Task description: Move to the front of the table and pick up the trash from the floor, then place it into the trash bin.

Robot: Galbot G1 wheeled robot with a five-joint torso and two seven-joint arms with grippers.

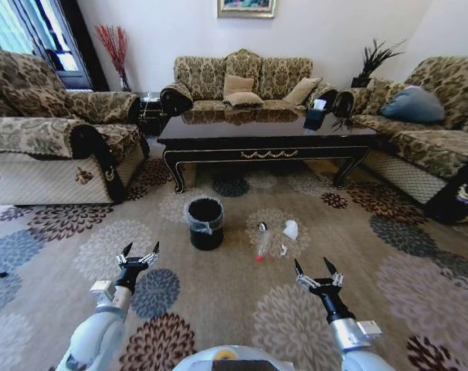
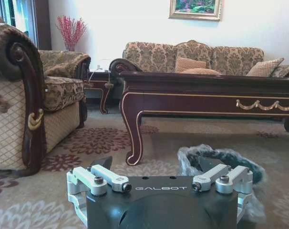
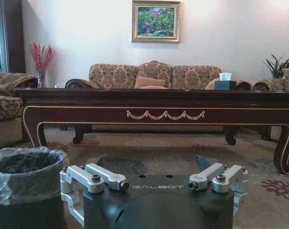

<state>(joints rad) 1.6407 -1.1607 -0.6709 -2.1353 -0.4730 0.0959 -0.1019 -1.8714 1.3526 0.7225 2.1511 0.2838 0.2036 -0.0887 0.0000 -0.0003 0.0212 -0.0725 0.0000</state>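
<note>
Trash (image 1: 276, 239) lies on the floor (image 1: 56, 255) in front of the table (image 1: 269, 135), just beside the bin (image 1: 205, 223) at its 3 o'clock in the head view: a clear bottle (image 1: 262, 243) with its red cap toward the robot, a white paper wad (image 1: 290, 229) close at the bottle's 2 o'clock, and some clear wrapping between them that I cannot make out well.

Left gripper (image 1: 139, 253) hangs above the carpet at the bin's 8 o'clock, its jaws spread wide and empty. Right gripper (image 1: 317, 269) hangs at the bottle's 4 o'clock, jaws likewise wide with nothing in them. The right one is nearer the litter.

Judging by look, the bottle is empty, so light and thin-walled; it will likely dent under pressure and roll or slip on its smooth side. A hold across the middle of the body, square to its long axis, seems safest. The wad looks soft and near weightless; it should crush to fit, so a pinch through its bulk ought to do. The bin's liner (image 3: 25, 167) is folded over the rim, leaving the mouth open.
</note>
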